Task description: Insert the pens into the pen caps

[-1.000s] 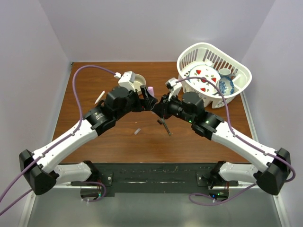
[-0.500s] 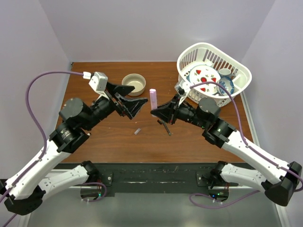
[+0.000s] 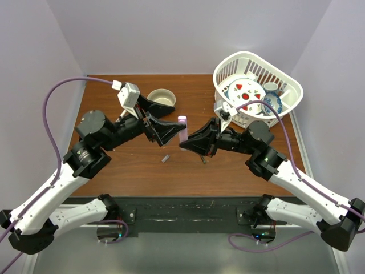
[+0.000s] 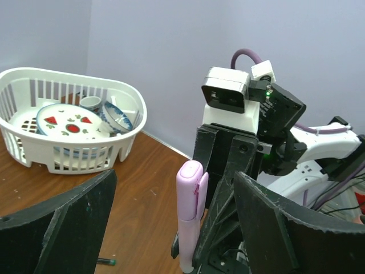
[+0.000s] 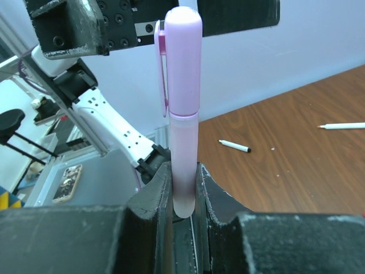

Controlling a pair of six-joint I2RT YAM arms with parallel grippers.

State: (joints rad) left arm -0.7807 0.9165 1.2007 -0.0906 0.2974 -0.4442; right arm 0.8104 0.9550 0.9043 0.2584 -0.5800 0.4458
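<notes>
My right gripper is shut on the lower end of the chunky pink marker and holds it upright above the table. The pink cap sits on the marker's top end. My left gripper is open, with a finger on each side of the marker and not touching it. A grey cap lies on the table below. A dark pen lies partly hidden under the right gripper. Two white pens lie on the table.
A tan bowl stands at the back behind the left gripper. A white basket with dishes stands at the back right. A small grey cap lies on the wood below the left gripper.
A second ago both grippers met at the marker. The left gripper then pulled back open, and its fingers now straddle the capped marker. The right gripper kept hold, shifting slightly toward me.
</notes>
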